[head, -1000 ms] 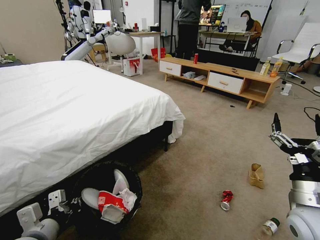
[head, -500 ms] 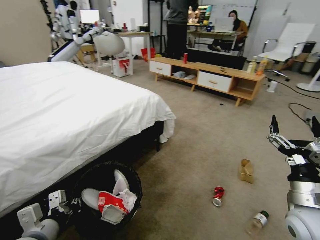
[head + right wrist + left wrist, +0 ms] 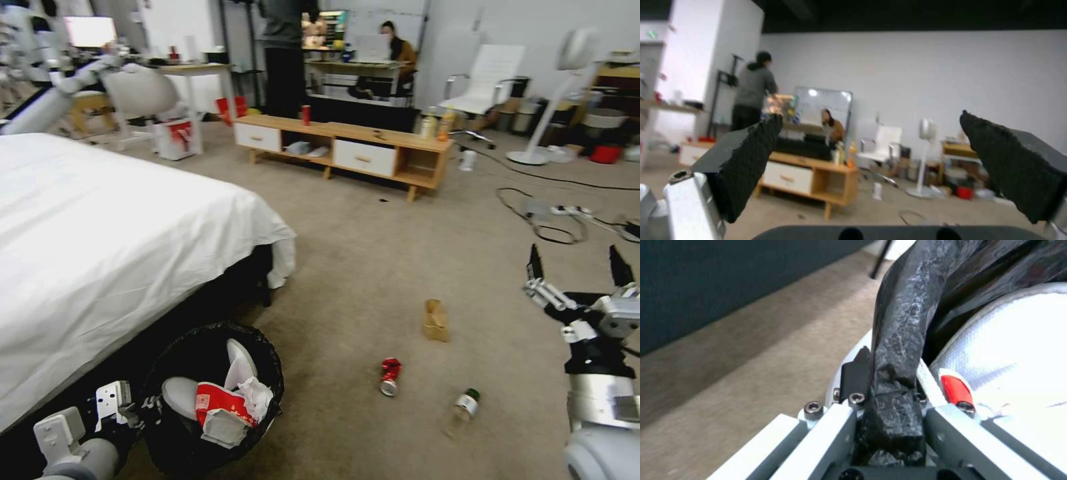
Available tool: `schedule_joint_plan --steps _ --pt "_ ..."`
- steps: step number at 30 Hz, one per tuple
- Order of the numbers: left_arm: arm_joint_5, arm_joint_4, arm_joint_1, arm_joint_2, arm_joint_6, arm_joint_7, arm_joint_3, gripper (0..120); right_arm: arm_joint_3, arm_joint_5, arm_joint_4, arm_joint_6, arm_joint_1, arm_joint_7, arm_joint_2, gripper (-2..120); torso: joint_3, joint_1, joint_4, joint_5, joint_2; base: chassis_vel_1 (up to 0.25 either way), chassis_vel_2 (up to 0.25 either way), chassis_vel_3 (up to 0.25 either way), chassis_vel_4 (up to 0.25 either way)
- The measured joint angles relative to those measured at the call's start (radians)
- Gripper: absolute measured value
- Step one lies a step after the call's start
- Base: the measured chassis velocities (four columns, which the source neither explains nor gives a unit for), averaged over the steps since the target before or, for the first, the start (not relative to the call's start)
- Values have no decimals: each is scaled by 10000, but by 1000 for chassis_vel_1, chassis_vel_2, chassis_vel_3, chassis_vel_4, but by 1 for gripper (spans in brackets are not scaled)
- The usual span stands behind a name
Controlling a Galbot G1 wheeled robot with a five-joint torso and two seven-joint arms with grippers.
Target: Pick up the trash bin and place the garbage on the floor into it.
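The trash bin (image 3: pixel 160 360), round and lined with a black bag, hangs at lower left beside the bed. Inside it lie pale grey flaps, a red-and-white wrapper (image 3: pixel 223 404) and a crumpled tissue. My left gripper (image 3: pixel 147 405) is shut on the bin's bag-covered rim (image 3: pixel 900 323), and the left gripper (image 3: pixel 889 396) clamps it from both sides. On the floor (image 3: pixel 400 267) lie a tan paper bag (image 3: pixel 435 321), a crushed red can (image 3: pixel 389 377) and a clear bottle with green cap (image 3: pixel 463 408). My right gripper (image 3: pixel 577 267) is raised at right, open and empty, its fingers (image 3: pixel 751 156) wide apart.
A bed with a white sheet (image 3: pixel 100 233) takes up the left. A low wooden cabinet (image 3: pixel 347 147) stands ahead with an upright red can (image 3: pixel 306 115) and yellow bottles (image 3: pixel 437 125). Cables (image 3: pixel 547 220) and a fan stand (image 3: pixel 533 157) lie at far right.
The whole picture has slid left, so the camera has turned to the right. The bin stays held by my left gripper. The right gripper stays open.
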Motion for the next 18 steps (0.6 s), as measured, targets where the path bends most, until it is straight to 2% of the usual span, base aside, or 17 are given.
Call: schedule_joint_plan --steps 18 --pt "227 25 -34 -96 0 142 -7 1 -1607 -667 -141 -548 -756 2 47 100 0 -1 -2 1 0 -125 -128 -126 -121"
